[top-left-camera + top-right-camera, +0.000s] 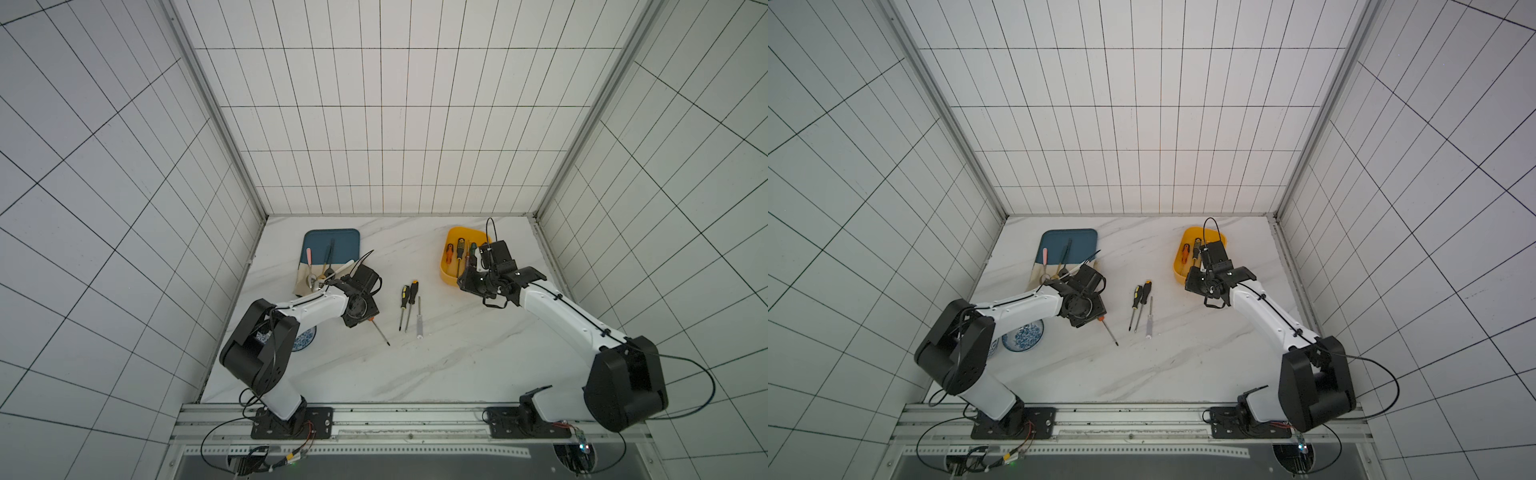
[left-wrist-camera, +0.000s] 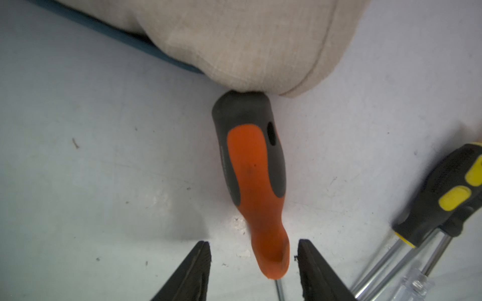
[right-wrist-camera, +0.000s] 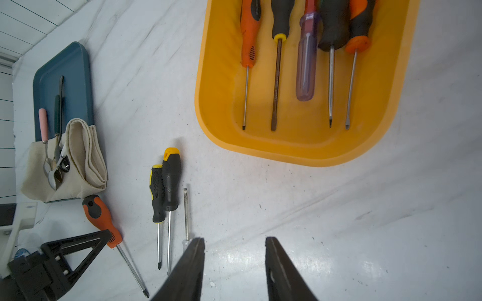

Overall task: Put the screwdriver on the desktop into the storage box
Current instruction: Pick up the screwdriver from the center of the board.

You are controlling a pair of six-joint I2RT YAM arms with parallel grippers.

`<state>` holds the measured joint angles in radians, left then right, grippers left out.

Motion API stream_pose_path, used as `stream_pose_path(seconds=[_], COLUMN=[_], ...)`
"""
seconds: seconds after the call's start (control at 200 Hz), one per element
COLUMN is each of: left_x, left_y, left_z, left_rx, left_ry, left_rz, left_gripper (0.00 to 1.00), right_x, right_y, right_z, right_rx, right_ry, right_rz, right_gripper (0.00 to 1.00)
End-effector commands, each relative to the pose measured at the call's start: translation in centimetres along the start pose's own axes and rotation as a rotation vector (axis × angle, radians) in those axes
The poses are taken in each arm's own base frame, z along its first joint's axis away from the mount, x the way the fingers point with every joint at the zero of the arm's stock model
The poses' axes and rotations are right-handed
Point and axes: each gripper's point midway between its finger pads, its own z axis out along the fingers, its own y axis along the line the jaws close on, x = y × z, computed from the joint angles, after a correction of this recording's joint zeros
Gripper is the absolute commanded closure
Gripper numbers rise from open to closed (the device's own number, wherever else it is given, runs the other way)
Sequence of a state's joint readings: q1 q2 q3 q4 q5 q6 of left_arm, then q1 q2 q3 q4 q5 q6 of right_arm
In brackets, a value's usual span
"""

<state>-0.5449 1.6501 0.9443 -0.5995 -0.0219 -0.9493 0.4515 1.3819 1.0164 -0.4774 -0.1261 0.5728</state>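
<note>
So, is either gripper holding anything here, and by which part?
Nothing is held. The left gripper straddles the orange screwdriver at the handle's shaft end, jaws clear of it; the right gripper is open and empty.

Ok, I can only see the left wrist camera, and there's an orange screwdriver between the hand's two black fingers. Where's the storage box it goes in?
Observer: In both top views the storage box sits on the far right part of the desktop, close to the back wall.
Operator: Is it empty?
Observer: No. The right wrist view shows five screwdrivers lying side by side in it, all but one of the tips pointing the same way.
Operator: What's the other hand doing?
Observer: The right hand hovers over bare desktop just short of the box. It is open, with nothing between its fingers.
</note>
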Motion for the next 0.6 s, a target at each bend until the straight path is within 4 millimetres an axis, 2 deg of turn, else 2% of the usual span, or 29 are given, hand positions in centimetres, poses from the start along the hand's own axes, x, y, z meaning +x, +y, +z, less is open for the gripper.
stream_pose_path(seconds=[0.0,0.24,0.44,0.595], left_x=[-1.0,-2.6,-3.3,-3.6], left_y=[-0.6,-0.1,0.2,0.3], left_z=[0.4,0.2,1.0,1.4], left_rx=[-0.005,-0.007,-0.021,-0.032], left_ry=[-0.023,-0.059,-0.076,-0.076], left_rz=[0.02,0.009,0.021,0.026], left_gripper=[0.43,0.42,0.41,0.45], right_x=[0.7,2.0,2.5,2.8], right_y=[-0.4,-0.6,-0.3,-0.1], right_z=[0.0,1.1,1.7,1.8], right_rx=[0.019,0.043,0.045,0.046], right_ry=[-0.004,0.03,0.047,0.052], right_rz=[-0.002,-0.013,-0.024,-0.033], right_gripper=[0.58,0.58,0.58,0.58])
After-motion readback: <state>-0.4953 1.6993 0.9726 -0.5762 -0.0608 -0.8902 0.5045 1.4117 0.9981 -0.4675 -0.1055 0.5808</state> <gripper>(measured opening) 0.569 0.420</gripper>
